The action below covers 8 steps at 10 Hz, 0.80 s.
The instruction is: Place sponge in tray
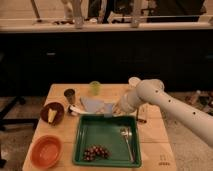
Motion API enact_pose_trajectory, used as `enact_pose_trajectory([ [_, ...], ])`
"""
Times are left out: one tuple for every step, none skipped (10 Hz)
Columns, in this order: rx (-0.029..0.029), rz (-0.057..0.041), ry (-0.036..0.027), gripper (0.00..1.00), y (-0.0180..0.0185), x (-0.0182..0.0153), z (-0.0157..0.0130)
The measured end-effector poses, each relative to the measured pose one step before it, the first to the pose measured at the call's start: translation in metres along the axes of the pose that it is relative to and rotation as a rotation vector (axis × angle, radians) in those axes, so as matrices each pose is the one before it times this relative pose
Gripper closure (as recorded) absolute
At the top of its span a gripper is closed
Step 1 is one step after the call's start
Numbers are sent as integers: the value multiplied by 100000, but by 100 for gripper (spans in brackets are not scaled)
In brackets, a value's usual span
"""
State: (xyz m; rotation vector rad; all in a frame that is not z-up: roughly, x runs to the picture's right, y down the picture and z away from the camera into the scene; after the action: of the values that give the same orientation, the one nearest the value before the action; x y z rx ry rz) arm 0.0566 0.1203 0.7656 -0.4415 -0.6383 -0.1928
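- White robot arm [172, 104] dotted with dark holes, reaching in from the right over a pale wooden bench [152, 135], probably to carry its load towards the tray.
- End effector [118, 108] low over the bench, just beyond the far rim of the large dark green rectangular plastic tray [102, 131]; clenched or released, cannot tell.
- Small pale grey-blue soft sponge block [108, 114] seemingly right under the end effector at the tray's far rim, not clearly inside yet; held or only touched, unclear.
- Wider flat pale blue cloth [91, 104] on the bench just beside the end effector, on the far side.
- In the tray: dark red grape cluster [96, 152] near the front edge, silver fork [127, 140] along the right side; bare floor in the middle and left, likely the safest drop spot.
- Round orange bowl [46, 151] at front left, nothing visible inside.
- Dark brown round dish [44, 111] at left, holding a yellow wedge [52, 115].
- Dark cup [69, 95] and pale green cup [95, 87] upright at the back; contents hidden.
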Motion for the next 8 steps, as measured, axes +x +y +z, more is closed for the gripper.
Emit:
enact_pose_trajectory([
  [-158, 14, 93, 100, 61, 51, 14],
  [187, 244, 94, 100, 41, 105, -122],
  [-31, 92, 41, 100, 35, 65, 14],
  [-130, -335, -117, 100, -113, -164, 107],
  [22, 2, 3, 100, -7, 2, -4],
  [-9, 20, 1, 100, 10, 11, 2],
  [132, -52, 14, 100, -48, -14, 40],
  [380, -340, 311, 100, 47, -50, 133],
])
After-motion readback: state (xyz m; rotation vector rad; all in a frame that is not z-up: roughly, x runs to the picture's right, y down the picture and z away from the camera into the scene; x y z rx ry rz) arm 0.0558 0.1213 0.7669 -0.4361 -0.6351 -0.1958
